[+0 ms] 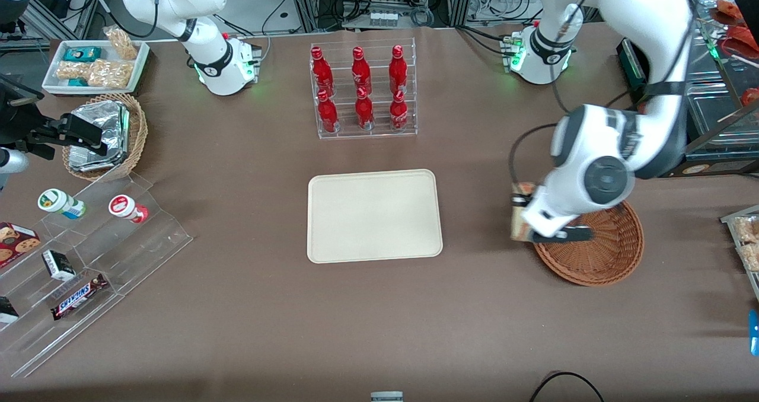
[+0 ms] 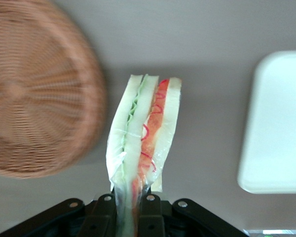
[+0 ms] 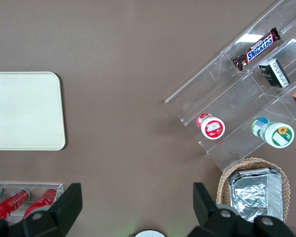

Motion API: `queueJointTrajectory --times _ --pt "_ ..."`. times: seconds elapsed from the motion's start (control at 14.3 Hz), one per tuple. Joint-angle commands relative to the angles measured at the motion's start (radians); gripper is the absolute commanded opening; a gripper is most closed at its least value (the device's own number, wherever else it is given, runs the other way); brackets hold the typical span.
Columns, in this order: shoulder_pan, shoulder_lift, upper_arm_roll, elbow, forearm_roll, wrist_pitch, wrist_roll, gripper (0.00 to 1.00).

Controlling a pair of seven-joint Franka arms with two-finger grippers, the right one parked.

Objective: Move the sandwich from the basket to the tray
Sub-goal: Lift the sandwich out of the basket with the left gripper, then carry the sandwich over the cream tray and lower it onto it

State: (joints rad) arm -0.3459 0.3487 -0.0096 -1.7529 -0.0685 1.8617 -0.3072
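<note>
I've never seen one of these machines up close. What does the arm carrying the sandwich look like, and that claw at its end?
The working arm is glossy white with rounded segments, dark grey bands and a round grey joint cap. A black cable loops beside it, and green lights glow at its base. Its gripper, over the table between basket and tray, has two black fingers on a black body with silver screws.

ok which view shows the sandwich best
The left wrist view: the sandwich stands mid-frame, its bread and its green and orange-red layers plain, pinched in the gripper. The front view shows only its tan edge beside the wrist, over the table between basket and tray. The right wrist view shows none of it.
</note>
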Motion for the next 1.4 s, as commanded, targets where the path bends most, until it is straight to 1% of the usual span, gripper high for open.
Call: queueJointTrajectory --times 0.0,0.14,0.28,0.42,0.63,0.77,0.84,0.91,1.19,1.33 --pt "-0.137 0.108 -0.001 0.109 -0.011 0.032 -0.166 0.00" --pt "-0.217 0.186 -0.001 0.173 -0.017 0.071 -0.290 0.00" --pt "-0.292 0.278 -0.001 0.280 -0.013 0.092 -0.433 0.00" --pt "-0.353 0.363 0.000 0.387 -0.010 0.093 -0.531 0.00" --pt "-0.416 0.459 0.002 0.502 -0.001 0.094 -0.651 0.00" --pt "-0.441 0.512 0.002 0.556 0.036 0.094 -0.733 0.00" --pt "-0.453 0.529 0.002 0.573 0.053 0.117 -0.747 0.00" --pt "-0.456 0.533 0.000 0.573 0.055 0.143 -0.745 0.00" --pt "-0.458 0.549 -0.033 0.570 0.045 0.169 -0.727 0.00" --pt "-0.458 0.553 -0.035 0.566 0.041 0.177 -0.666 0.00"
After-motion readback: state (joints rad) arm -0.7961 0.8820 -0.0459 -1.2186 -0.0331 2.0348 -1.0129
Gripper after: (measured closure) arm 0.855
